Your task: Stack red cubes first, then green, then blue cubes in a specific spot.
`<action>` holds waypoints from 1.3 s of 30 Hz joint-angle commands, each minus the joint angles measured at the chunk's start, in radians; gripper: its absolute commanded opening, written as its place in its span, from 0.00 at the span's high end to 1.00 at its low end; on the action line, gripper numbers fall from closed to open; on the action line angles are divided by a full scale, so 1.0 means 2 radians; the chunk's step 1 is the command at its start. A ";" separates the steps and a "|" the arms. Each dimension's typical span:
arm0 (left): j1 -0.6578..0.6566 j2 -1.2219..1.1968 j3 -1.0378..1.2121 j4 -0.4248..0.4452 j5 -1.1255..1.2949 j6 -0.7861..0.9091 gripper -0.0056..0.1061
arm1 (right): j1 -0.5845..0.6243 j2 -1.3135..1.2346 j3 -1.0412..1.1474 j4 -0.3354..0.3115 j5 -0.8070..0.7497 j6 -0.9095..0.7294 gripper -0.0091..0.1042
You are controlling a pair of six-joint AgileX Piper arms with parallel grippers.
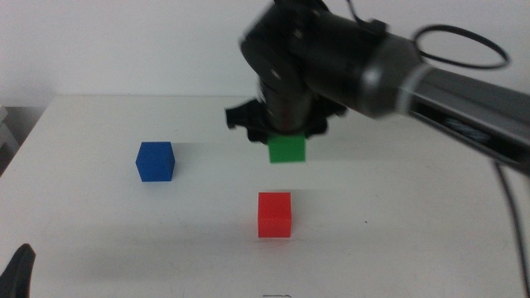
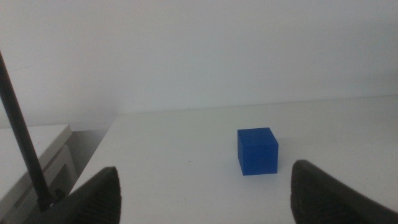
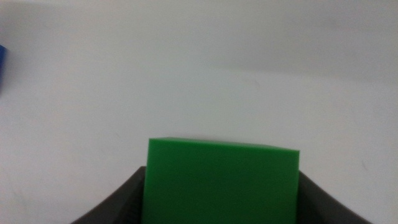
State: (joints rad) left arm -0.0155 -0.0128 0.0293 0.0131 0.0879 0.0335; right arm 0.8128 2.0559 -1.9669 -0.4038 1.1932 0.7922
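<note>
The red cube (image 1: 274, 214) rests on the white table near the middle front. Above and behind it hangs the green cube (image 1: 286, 149), lifted off the table, with my right gripper (image 1: 285, 142) shut on it; in the right wrist view the green cube (image 3: 221, 182) fills the space between the dark jaws. The blue cube (image 1: 156, 161) sits on the table to the left, and the left wrist view shows this blue cube (image 2: 257, 151) ahead of my open left gripper (image 2: 205, 193). My left gripper (image 1: 18, 271) waits at the front left corner.
The right arm (image 1: 431, 79) reaches in from the right, high over the table's back half. A thin dark rod (image 2: 22, 134) and a lower white side surface (image 2: 37, 149) lie beyond the table's left edge. The tabletop is plain white.
</note>
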 commanded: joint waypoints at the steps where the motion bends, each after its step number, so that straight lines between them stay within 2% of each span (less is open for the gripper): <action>1: -0.001 -0.010 -0.002 -0.007 -0.044 -0.003 0.11 | 0.011 -0.081 0.081 -0.046 -0.064 0.052 0.93; 3: -0.001 -0.010 -0.002 -0.007 -0.044 -0.003 0.11 | 0.021 -0.105 0.145 -0.070 -0.108 0.106 0.93; 6: -0.001 -0.010 -0.002 -0.007 -0.044 -0.003 0.11 | 0.026 -0.110 0.174 -0.072 -0.128 0.145 0.93; 39: -0.001 -0.010 -0.002 -0.007 -0.044 -0.003 0.11 | 0.048 -0.056 0.174 -0.063 -0.134 0.121 0.93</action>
State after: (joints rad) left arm -0.0155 -0.0128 0.0293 0.0131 0.0879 0.0335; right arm 0.9089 1.9989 -1.5941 -0.4875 0.9367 1.0419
